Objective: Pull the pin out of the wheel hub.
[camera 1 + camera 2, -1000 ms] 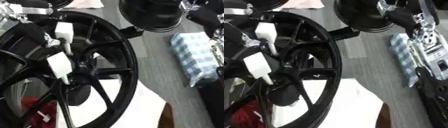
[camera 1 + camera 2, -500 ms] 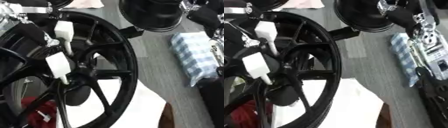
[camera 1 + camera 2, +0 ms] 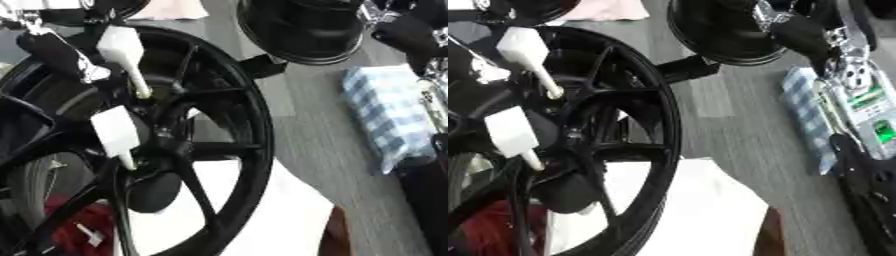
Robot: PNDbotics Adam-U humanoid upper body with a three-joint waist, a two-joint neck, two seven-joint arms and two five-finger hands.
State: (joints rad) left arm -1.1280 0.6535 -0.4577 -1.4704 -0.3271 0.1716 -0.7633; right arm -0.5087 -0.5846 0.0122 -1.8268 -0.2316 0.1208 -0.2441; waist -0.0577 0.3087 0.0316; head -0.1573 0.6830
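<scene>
A black spoked wheel (image 3: 249, 125) fills the left half of both views, its hub (image 3: 171, 145) near the middle of the spokes. My left hand (image 3: 61, 55) reaches in from the upper left. Two white-capped pins slant down among the spokes, apart from each other, and the lower one's thin pale tip ends just beside the hub. My left hand holds the upper pin. My right hand (image 3: 798, 30) shows at the upper right, black and silver, close to a dark round object; its forearm (image 3: 859, 100) runs down the right edge.
A large black round object (image 3: 302, 30) stands behind the wheel. A blue-and-white checked cloth (image 3: 389, 115) lies on the grey table at right. A white sheet (image 3: 262, 215) lies under the wheel, with something red (image 3: 79, 225) at the lower left and a brown piece (image 3: 332, 235).
The upper white-capped pin has shifted slightly upward over the spokes. The wheel and the right arm stay about where they were.
</scene>
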